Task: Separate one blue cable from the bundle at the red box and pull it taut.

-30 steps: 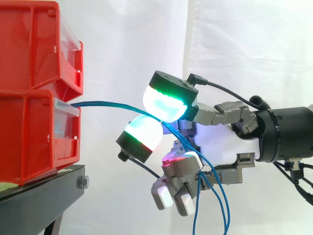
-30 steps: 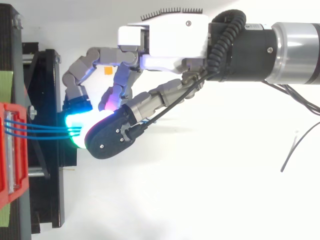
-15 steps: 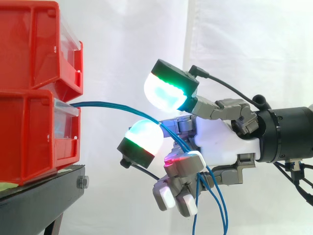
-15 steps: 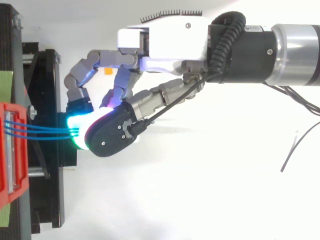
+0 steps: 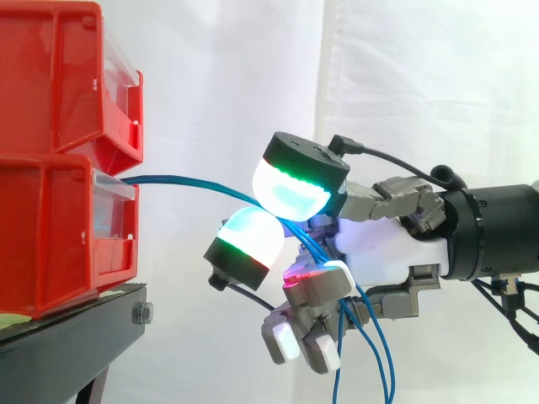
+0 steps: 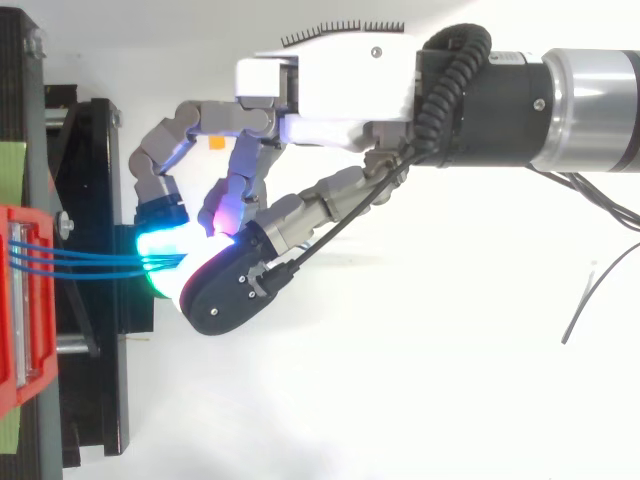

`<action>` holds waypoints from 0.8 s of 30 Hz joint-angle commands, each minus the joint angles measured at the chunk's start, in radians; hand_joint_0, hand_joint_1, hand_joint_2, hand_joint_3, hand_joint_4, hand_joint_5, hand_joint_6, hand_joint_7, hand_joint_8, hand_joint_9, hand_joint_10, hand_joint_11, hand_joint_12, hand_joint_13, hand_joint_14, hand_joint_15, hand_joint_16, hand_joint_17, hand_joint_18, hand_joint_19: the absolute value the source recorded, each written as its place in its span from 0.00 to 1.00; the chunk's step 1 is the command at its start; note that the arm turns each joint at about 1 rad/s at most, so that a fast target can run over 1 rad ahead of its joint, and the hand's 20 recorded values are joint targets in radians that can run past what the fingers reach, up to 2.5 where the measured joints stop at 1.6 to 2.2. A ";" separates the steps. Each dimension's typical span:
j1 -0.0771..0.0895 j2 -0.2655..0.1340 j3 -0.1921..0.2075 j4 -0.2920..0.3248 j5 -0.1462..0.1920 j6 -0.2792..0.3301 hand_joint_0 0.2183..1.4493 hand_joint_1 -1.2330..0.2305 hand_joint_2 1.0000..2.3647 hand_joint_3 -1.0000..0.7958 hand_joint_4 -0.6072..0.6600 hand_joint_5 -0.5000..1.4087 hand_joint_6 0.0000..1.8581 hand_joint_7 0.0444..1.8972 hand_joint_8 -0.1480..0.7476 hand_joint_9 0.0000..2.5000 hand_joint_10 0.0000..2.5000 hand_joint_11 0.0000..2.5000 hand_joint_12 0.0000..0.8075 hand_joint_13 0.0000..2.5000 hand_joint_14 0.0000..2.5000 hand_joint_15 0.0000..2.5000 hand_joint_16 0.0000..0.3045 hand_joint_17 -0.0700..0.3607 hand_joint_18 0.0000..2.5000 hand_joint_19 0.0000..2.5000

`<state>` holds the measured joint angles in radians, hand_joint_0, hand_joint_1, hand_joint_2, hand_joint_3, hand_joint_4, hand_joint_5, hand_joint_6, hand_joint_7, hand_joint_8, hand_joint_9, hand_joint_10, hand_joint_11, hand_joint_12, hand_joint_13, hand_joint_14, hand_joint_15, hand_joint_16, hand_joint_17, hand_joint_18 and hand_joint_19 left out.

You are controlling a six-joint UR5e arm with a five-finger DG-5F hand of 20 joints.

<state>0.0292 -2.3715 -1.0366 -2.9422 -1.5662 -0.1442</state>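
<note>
After lifting clear half a second ago, clamped back down with the upper pad (image 5: pixel 290 189) of the hand (image 5: pixel 383 252), pinching the sagging blue cables (image 5: pixel 185 181) against the lower pad (image 5: pixel 250 236), seemingly without singling one out.

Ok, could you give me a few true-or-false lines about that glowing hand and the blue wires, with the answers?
1. The blue cables come out of the lower red bin. True.
2. The cables are stretched straight and tight between the bin and the hand. False: they sag in a curve to the hand and hang on loosely below it.
3. The hand has one cable on its own. False: in the top view several cables run side by side into its glowing pads, which pinch them together.
4. The red bins sit on a black stand. True.
</note>
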 commanded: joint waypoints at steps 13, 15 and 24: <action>0.000 0.000 0.001 0.000 0.000 0.000 0.23 0.48 0.00 0.28 0.51 0.19 0.45 0.59 0.52 0.53 0.01 0.48 0.51 0.39 0.01 0.29 0.18 0.44 0.39 0.35; 0.002 0.000 0.001 0.000 0.000 0.000 0.24 0.50 0.00 0.28 0.51 0.19 0.45 0.59 0.52 0.54 0.01 0.48 0.51 0.39 0.01 0.29 0.17 0.44 0.39 0.35; 0.002 0.000 0.001 0.000 0.000 0.000 0.32 0.32 0.01 0.41 0.49 0.19 0.46 0.65 0.50 0.52 0.01 0.50 0.48 0.38 0.01 0.29 0.16 0.42 0.37 0.35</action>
<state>0.0306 -2.3715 -1.0356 -2.9422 -1.5662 -0.1440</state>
